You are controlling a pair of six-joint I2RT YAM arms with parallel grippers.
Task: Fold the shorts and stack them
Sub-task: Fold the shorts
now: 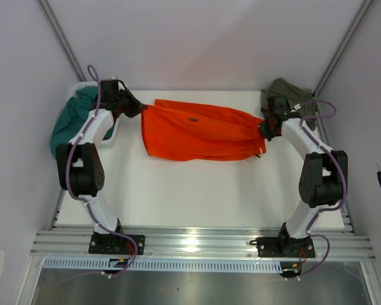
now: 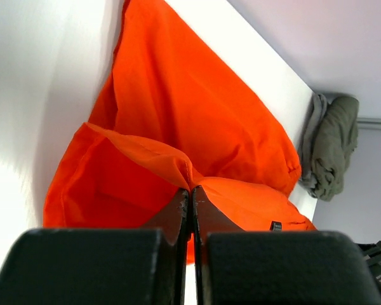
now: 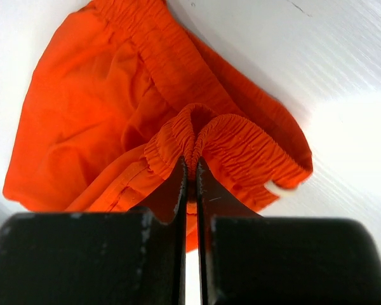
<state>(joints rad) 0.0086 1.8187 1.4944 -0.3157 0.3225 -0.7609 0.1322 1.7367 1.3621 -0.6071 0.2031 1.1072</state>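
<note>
The orange shorts (image 1: 200, 130) lie stretched across the far middle of the white table, between my two grippers. My left gripper (image 1: 138, 109) is shut on their hem end at the left; in the left wrist view its jaws (image 2: 192, 190) pinch a fold of orange fabric (image 2: 178, 121), with the small dark tag (image 2: 275, 225) close by. My right gripper (image 1: 265, 127) is shut on the gathered elastic waistband (image 3: 193, 136) at the right, with a bit of white drawstring (image 3: 279, 188) showing. Olive-green shorts (image 1: 291, 95) lie bunched at the far right corner. A teal garment (image 1: 73, 121) hangs at the far left.
The teal garment sits in a white bin (image 1: 111, 133) at the table's left edge. Grey walls close in on both sides and behind. An aluminium rail (image 1: 197, 244) runs along the near edge with both arm bases on it.
</note>
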